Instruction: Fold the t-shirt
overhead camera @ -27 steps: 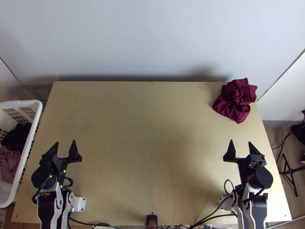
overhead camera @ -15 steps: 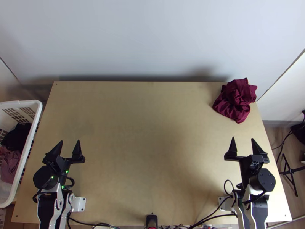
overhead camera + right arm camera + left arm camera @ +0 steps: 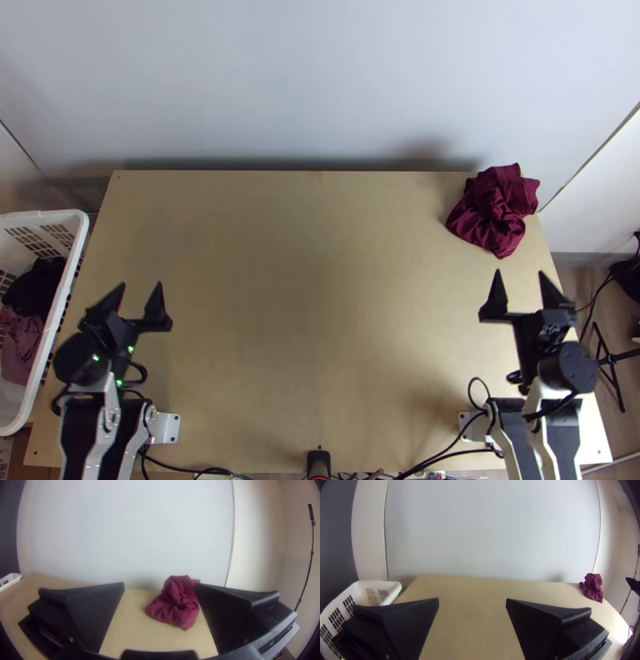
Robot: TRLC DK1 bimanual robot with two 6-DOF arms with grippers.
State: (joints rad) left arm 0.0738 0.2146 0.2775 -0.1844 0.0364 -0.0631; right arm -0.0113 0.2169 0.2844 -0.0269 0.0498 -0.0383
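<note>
T-shirt, top view: lay bunched near the far right corner of the bench; had not shifted since the earlier frames.
Right claw, top view: had moved forward and a little outward, so nearer the cloth; spread, nothing between. Likely the start of an approach.
Left claw, top view: had swayed inward, then back out and slightly forward; spread, holding nothing.
Fold, top view: not begun, by my reading; heap would have wanted drawing to the middle and flattening first.
Surfaces, top view: bench pale, flat wood. Basket white plastic, slotted walls, dark cloth and mauve cloth inside.
Fingers, left wrist view: broad black wedges, well apart, bare wood beyond the gap. Maroon heap small and far off, at the bench's edge.
Pads, right wrist view: finely textured, wide apart, untouched by cloth.
Maroon cloth, right wrist view: ahead beyond the gap, partly behind one finger. Thin, soft-looking, faint sheen; deep creases round a dark hollow, one blunt corner hanging out. No sleeve or hem I could name; finding an edge might have proved awkward.
</note>
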